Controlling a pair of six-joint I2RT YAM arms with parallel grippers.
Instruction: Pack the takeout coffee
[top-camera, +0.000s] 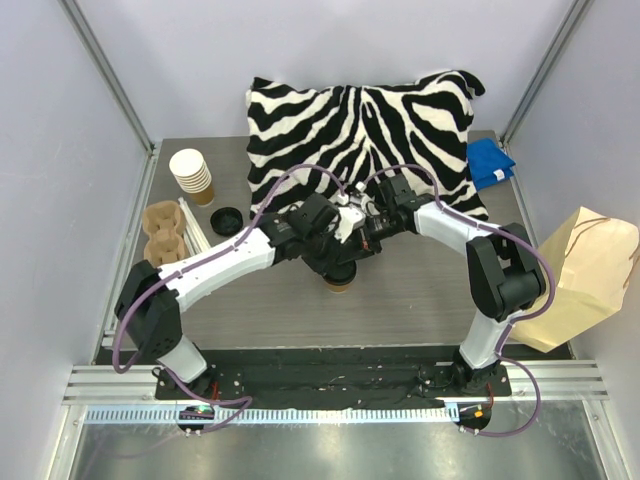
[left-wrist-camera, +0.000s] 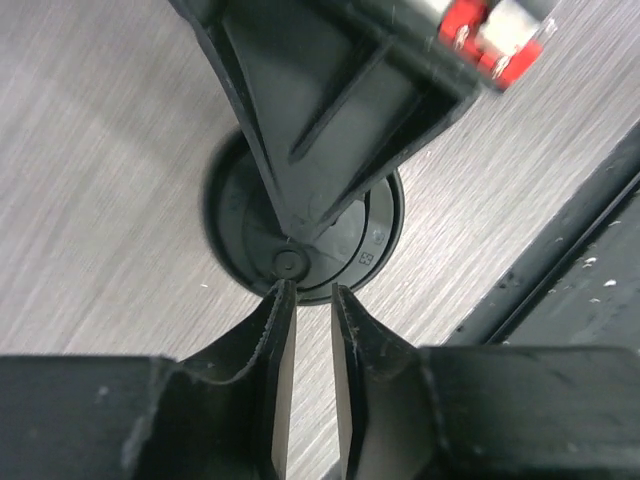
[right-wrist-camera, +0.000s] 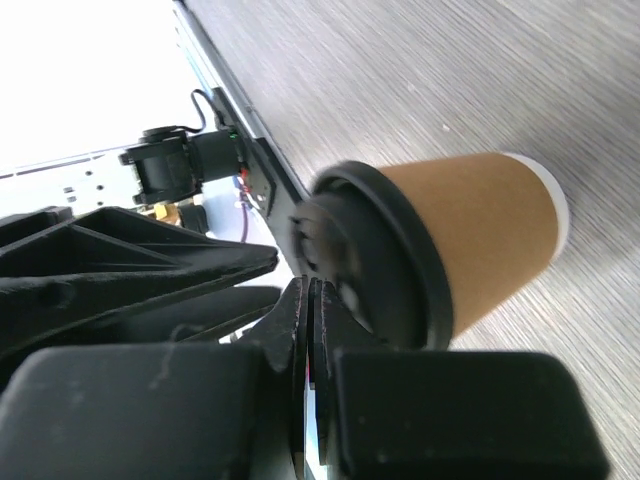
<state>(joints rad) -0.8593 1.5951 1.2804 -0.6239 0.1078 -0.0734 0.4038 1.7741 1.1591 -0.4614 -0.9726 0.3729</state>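
The takeout coffee (top-camera: 340, 283), a kraft-brown cup (right-wrist-camera: 480, 240) with a black lid (left-wrist-camera: 232, 215), stands upright on the grey table at the centre. Both grippers meet right above it. My left gripper (left-wrist-camera: 310, 290) points down at the near rim of the lid. Its jaws are slightly apart, and only bare table shows in the gap. My right gripper (right-wrist-camera: 311, 288) is shut with nothing between its fingers. Its tips sit against the top of the lid (right-wrist-camera: 370, 260). From above, the left gripper (top-camera: 335, 258) and the right gripper (top-camera: 362, 243) hide only the back part of the lid.
A brown paper bag (top-camera: 590, 280) lies at the right edge. A zebra-striped pillow (top-camera: 360, 130) and a blue cloth (top-camera: 490, 162) are at the back. At the left are a stack of unlidded cups (top-camera: 192, 175), a loose black lid (top-camera: 226, 220) and a cardboard carrier (top-camera: 165, 232).
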